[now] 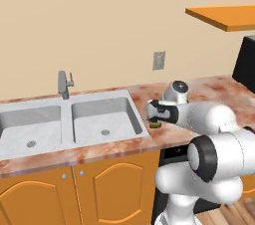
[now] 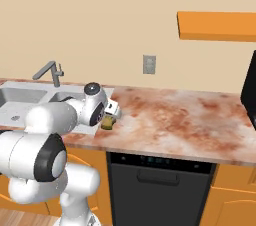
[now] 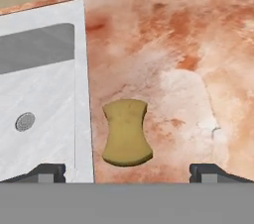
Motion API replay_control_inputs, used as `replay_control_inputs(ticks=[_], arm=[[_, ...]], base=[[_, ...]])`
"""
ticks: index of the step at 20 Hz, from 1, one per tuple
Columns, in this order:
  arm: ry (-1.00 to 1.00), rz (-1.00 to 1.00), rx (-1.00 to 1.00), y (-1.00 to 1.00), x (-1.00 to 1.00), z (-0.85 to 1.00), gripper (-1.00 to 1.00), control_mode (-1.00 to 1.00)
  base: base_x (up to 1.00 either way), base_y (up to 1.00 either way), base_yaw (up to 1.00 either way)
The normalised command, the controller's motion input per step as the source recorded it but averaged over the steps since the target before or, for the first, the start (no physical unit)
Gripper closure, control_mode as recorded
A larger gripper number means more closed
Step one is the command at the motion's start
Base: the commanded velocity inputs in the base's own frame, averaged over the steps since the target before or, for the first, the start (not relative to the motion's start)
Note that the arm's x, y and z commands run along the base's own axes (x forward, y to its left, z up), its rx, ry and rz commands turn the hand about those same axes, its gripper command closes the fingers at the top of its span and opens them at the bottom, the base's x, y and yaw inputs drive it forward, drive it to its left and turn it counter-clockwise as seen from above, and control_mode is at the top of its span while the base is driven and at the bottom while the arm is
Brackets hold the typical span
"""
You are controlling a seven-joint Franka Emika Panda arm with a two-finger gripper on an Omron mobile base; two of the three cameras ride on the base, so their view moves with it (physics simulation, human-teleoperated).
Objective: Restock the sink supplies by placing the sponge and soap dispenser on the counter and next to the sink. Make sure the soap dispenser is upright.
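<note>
Counter (image 3: 188, 44) bare rightward; sponge (image 3: 126, 132) beside sink (image 3: 44, 94) rim; pincer (image 3: 127, 171) spread.

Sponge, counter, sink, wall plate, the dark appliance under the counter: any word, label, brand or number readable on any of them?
None can be read.
sponge: plain, no print.
counter: only the marbled pattern.
sink: unmarked.
wall plate: blank.
dark appliance under the counter: faint marks along its top strip, too small to read.
</note>
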Motion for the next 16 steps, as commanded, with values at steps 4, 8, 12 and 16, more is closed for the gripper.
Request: replay_control_inputs(ticks=[4, 8, 12, 16], arm=[[-0.17, 0.00, 0.00, -0.07, -0.89, 0.76, -1.00, -1.00], [-0.12, 0.00, 0.00, -0.01, -0.97, 0.72, -1.00, -1.00], [-0.09, 0.00, 0.00, 0.00, -0.99, 0.61, -1.00, -1.00], [-0.06, 0.00, 0.00, 0.00, -1.00, 0.54, -1.00, -1.00]], base=[[0.00, 0.00, 0.00], [0.00, 0.00, 0.00], [0.00, 0.00, 0.00], [0.00, 0.00, 0.00]])
